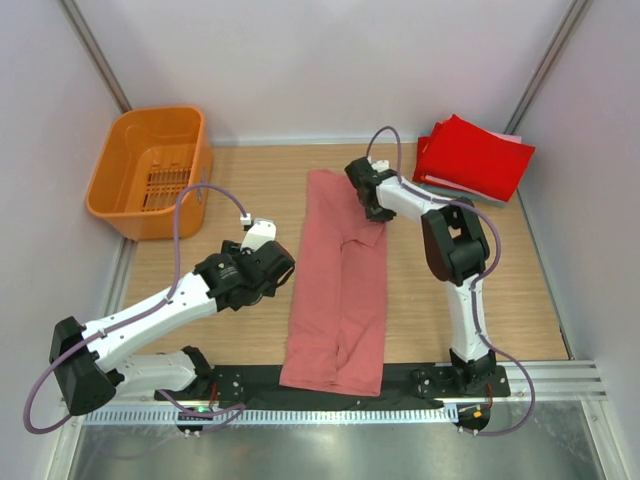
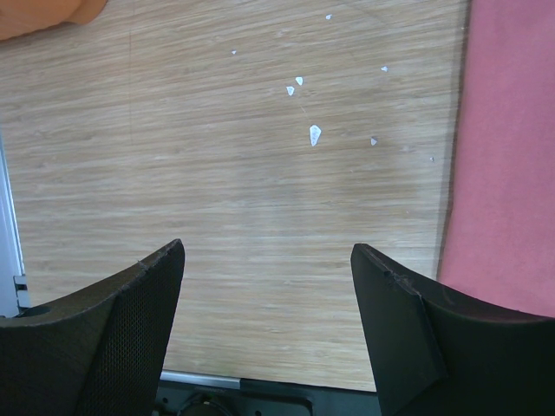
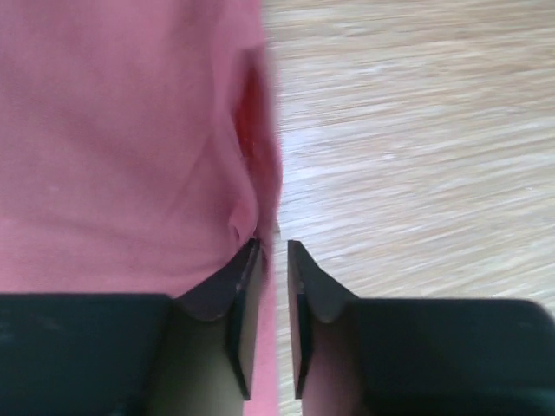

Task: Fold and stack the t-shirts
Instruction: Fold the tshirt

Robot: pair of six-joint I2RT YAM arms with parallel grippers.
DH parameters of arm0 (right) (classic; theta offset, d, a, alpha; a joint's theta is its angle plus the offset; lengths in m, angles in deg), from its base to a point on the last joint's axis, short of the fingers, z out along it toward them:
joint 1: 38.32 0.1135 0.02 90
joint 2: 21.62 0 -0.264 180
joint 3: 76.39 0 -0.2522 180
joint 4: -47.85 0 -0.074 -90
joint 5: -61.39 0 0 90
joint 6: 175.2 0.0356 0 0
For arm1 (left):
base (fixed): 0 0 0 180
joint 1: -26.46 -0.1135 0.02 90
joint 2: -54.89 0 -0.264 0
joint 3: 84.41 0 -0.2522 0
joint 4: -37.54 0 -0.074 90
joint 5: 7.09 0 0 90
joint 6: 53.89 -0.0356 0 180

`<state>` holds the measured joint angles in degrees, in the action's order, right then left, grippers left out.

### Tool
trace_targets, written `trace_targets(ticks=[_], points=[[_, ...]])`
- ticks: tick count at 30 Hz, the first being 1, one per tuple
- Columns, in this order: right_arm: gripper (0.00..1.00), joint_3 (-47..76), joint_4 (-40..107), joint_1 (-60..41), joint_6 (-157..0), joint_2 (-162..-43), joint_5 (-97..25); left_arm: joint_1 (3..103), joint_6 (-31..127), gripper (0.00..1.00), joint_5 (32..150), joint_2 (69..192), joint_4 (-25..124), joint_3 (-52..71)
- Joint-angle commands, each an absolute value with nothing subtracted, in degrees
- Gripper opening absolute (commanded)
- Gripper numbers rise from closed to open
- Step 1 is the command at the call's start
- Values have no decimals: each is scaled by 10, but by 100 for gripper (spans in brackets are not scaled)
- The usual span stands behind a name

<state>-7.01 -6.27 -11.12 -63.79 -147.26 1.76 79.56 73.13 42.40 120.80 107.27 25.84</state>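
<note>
A salmon-pink t-shirt (image 1: 335, 290) lies folded into a long strip down the middle of the table, also seen in the left wrist view (image 2: 507, 156) and the right wrist view (image 3: 121, 130). My right gripper (image 1: 373, 212) (image 3: 273, 247) sits low at the strip's upper right edge. Its jaws stand a narrow gap apart, with the shirt's edge running through the gap against the left finger. My left gripper (image 1: 268, 262) (image 2: 269, 251) hovers wide open over bare wood, left of the shirt, holding nothing. A bright red t-shirt (image 1: 475, 155) lies folded on thin pale ones (image 1: 440, 186) at the back right.
An orange slotted basket (image 1: 150, 170) stands at the back left, its corner just showing in the left wrist view (image 2: 43, 13). Small white flecks (image 2: 314, 134) dot the wood. A metal rail (image 1: 560, 375) runs along the near edge. Walls close in on both sides.
</note>
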Motion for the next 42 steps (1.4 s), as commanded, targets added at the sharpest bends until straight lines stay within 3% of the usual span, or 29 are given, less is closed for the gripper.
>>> trace_targets(ticks=[1,5,7,13,18,24,31,42], points=[[26,-52,-46,-135,-627,-1407,15,792,737,79,402,1207,1069,243],[57,-52,-41,-140,-625,-1375,10,792,737,79,403,1205,1069,243],[61,-52,-41,-140,-626,-1355,-3,792,737,79,402,1207,1069,241],[64,3,-6,-140,-611,-1290,-59,792,736,79,405,1207,1069,241],[64,64,91,-148,-601,-1259,-225,792,736,79,406,1205,1067,242],[64,-8,98,-148,-597,-1348,-297,792,736,79,405,1206,1067,243],[64,-174,42,-147,-617,-1490,-262,792,734,79,405,1217,1068,241],[64,-315,1,-141,-631,-1634,-231,792,729,79,405,1239,1066,237]])
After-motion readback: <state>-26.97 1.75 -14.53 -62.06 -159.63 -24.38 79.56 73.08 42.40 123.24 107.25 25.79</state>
